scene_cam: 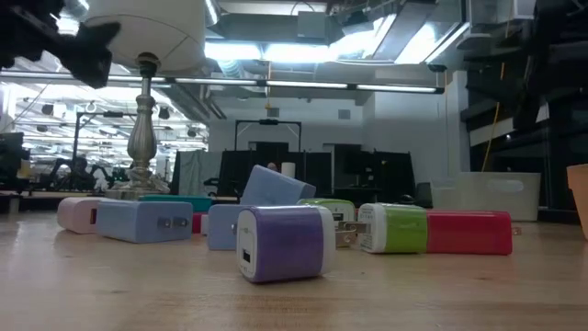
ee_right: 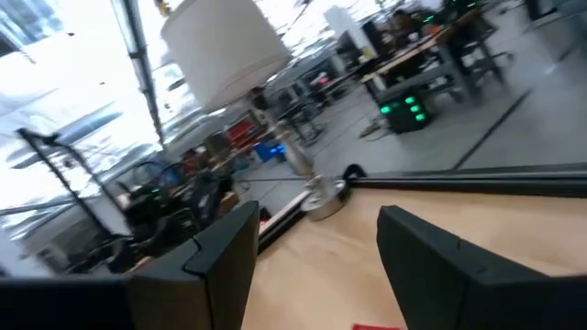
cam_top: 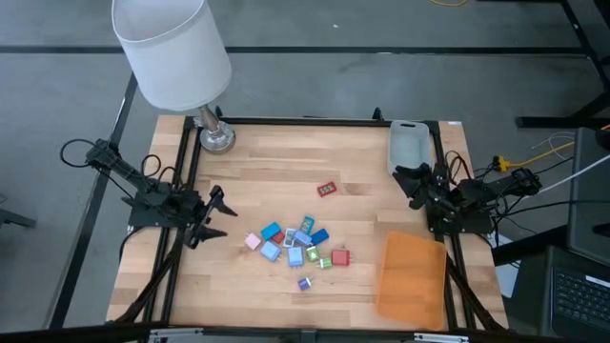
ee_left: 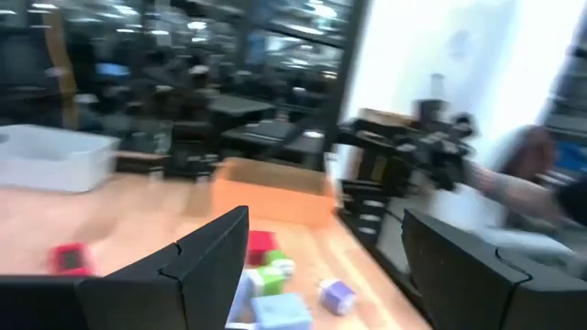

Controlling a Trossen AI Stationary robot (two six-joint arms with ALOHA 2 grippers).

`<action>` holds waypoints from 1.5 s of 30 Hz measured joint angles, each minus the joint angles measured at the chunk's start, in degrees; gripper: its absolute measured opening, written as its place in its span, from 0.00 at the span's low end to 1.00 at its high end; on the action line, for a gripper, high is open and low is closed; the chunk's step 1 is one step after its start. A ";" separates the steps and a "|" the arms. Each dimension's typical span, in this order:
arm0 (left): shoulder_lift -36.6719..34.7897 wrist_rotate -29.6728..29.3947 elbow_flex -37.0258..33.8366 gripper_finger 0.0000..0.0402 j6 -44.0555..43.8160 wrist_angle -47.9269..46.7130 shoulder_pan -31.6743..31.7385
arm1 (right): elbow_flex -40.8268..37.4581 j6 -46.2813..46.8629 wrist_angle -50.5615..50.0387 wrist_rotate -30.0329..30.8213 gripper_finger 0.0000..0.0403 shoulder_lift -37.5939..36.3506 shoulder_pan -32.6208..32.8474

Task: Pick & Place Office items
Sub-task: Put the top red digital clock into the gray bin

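Note:
The office items (cam_top: 297, 244) lie in a loose cluster on the wooden table's near middle: small blocks in blue, light blue, pink, green, red and purple. In the low view a purple block (scene_cam: 283, 242) stands nearest, with green (scene_cam: 395, 228) and red (scene_cam: 467, 232) ones beside it. One red piece (cam_top: 327, 190) lies apart, farther back. My left gripper (cam_top: 215, 215) is open at the table's left edge, above the wood and left of the cluster; in its wrist view its fingers (ee_left: 326, 266) frame the blocks. My right gripper (cam_top: 416, 184) is open at the right edge, near the grey tray (cam_top: 409, 143).
A lamp with a white shade (cam_top: 172, 48) and metal base (cam_top: 216, 136) stands at the far left corner. The orange bin stands at the near right. A black frame runs around the table. Bare wood lies between the cluster and the far edge.

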 joint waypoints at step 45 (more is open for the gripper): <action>48.59 5.11 18.89 0.67 12.74 10.19 32.30 | 1.06 -23.58 35.25 -19.76 0.55 32.70 -9.06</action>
